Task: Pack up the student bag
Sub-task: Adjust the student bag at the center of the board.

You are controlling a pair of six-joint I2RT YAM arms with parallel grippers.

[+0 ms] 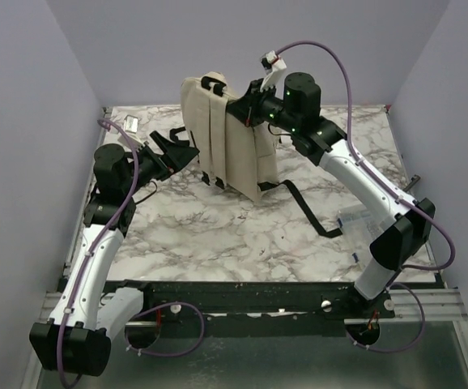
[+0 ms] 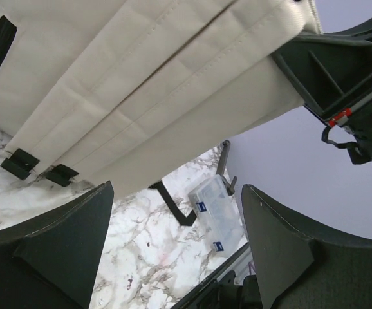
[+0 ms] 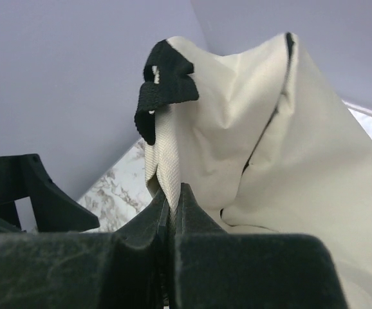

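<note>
Top view, bag: the backpack (image 1: pixel 234 150) is held upright at the far middle of the counter (image 1: pixel 242 235). Its bottom seems to touch the surface, and a black strap (image 1: pixel 307 207) trails toward the near right.
Top view, step: probably holding the bag up so it can be opened for packing.
Top view, surroundings: a clear plastic box (image 1: pixel 357 219) lies near the right edge, well apart from the bag.
Left wrist, left jaws: wide and empty, just beside the backpack (image 2: pixel 141 84). The plastic box (image 2: pixel 217 212) shows beyond.
Left wrist, next move: likely reaching the opening, but only the bag's strapped back faces these jaws and blocks the way.
Right wrist, right jaws: pinched tight on a fold of cream fabric near the top of the backpack (image 3: pixel 269 148).
Right wrist, zipper: a dark seam (image 3: pixel 273 116) runs down the bag; I cannot tell whether it is unzipped.
</note>
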